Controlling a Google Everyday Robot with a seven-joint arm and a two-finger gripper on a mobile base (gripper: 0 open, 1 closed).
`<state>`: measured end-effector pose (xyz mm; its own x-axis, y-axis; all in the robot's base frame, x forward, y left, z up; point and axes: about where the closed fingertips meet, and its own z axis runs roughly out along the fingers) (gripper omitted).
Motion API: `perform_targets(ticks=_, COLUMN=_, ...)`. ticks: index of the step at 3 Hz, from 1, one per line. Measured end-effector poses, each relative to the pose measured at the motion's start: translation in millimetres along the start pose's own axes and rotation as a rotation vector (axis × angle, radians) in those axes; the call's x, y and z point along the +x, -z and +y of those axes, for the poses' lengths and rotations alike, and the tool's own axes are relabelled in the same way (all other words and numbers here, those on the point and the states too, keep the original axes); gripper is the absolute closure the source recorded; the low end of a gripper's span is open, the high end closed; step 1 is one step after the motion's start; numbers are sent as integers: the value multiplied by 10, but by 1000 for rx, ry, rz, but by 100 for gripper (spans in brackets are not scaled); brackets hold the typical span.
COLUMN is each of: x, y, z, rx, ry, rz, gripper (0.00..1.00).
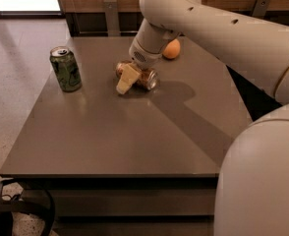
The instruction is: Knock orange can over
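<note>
1. Nearest, at 10 o'clock on the bench [110, 141], the green can [66, 69] stands upright, well apart from my work. I should sweep nowhere toward it.
2. Toward 12 o'clock my claw [127, 78] sits against the orange can [145, 76], which lies on its side. The claw is spread, not pinching.
3. I judge the tipping done, so I should lift straight off without rolling the can.
4. Farthest, at 1 o'clock, sits the orange fruit [172, 49].

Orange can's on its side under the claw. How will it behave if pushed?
Lying on its side, the orange can likely rolls on the smooth table. It looks like thin aluminium, so probably light and dentable. The claw rests over its front, maybe blocking a roll that way.
</note>
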<state>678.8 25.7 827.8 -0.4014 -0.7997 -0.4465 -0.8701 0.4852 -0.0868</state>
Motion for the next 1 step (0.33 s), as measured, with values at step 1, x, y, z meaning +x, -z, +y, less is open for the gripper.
perform_targets(ticks=1, x=0, y=0, z=0, rx=0, ry=0, rz=0, gripper=0)
